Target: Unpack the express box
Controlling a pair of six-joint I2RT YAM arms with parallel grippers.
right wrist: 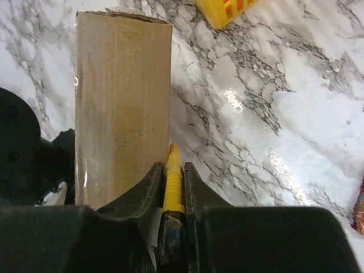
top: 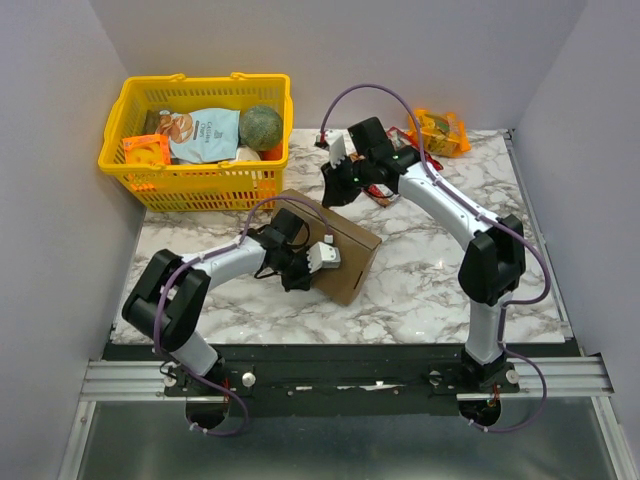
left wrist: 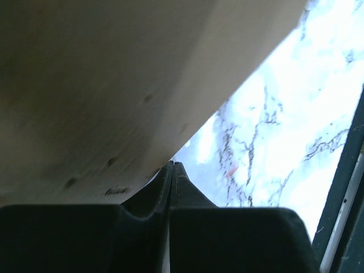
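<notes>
Pinching a yellow tool (right wrist: 174, 156), right gripper (right wrist: 172, 168) by plain express box (right wrist: 122, 102); left gripper (left wrist: 172, 168) pressed together.

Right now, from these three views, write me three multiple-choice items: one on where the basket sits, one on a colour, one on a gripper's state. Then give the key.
1. Where is the yellow basket?
A. far left of the table
B. near right corner
C. between the arm bases

2. What colour is the tool in the right gripper?
A. blue
B. yellow
C. green

3. What state is the left gripper in, next to the express box?
A. wide open
B. out of view
C. shut

Key: 1 A, the top view shows it far left; 2 B, the right wrist view shows yellow; 3 C, its fingers meet.
</notes>
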